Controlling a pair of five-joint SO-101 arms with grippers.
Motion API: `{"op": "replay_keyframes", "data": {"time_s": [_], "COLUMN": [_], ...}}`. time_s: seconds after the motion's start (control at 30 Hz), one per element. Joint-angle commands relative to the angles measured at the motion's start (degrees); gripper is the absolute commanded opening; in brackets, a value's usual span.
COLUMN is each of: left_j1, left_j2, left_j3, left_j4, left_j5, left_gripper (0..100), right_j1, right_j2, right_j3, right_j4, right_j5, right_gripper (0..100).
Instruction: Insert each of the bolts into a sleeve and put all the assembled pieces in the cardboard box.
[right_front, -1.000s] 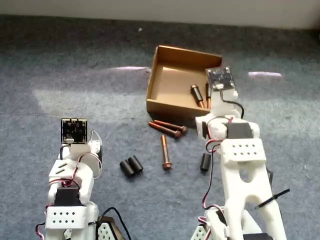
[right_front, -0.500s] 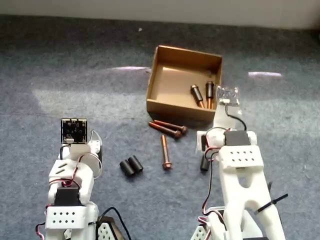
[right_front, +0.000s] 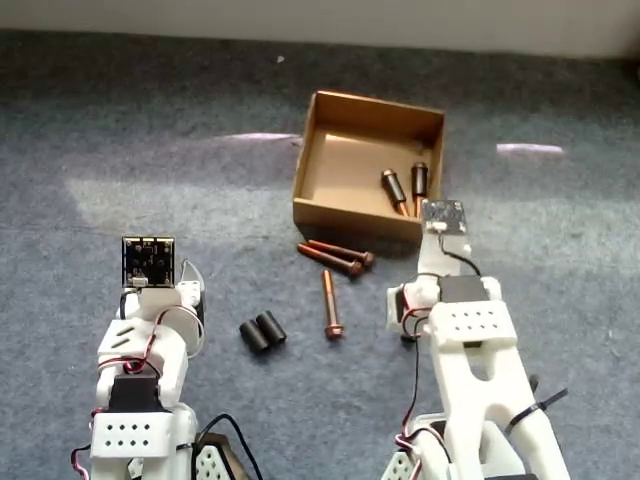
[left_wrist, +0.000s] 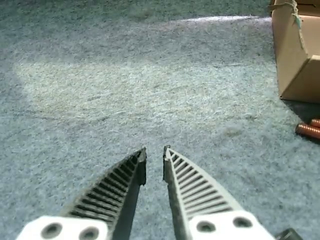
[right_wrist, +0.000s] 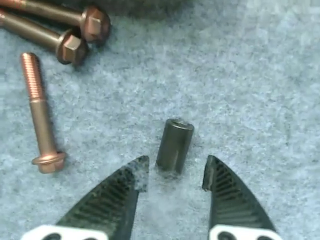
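I see grey-blue carpet under everything, a fuzzy, rough cloth. The box is plain brown cardboard, matt and slightly frayed at the edges. The bolts are copper-toned metal with a soft shine and cut threads. The sleeve is dark, smooth metal with a dull sheen. The fingers of the right gripper are matt black ribbed plastic, and the arm shell is smooth white plastic.

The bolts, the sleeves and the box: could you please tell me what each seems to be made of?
Bolts: probably metal with a copper-coloured finish; reddish sheen, cut threads.
Sleeves: likely dark metal; smooth, with a dull grey gloss.
Box: plain brown cardboard; matte, with a frayed edge.
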Motion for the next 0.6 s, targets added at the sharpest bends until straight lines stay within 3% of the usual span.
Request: {"op": "replay_keyframes", "data": {"time_s": [0.0, 0.57], "left_j1": [-0.7, -0.7], "left_j2": [-0.7, -0.7], "left_j3": [1.6, 1.6], "left_j4": [-1.1, -1.1], "left_j5": [-0.8, -0.8], "left_gripper": [9, 9], "right_j1": [-0.8, -0.8], "right_j2": [-1.3, -1.3], "right_j3": [1.4, 11.7], "right_j4": [-3.4, -15.3], "right_j5": [-0.8, -0.7], "right_gripper": [17.4, 17.0]}}
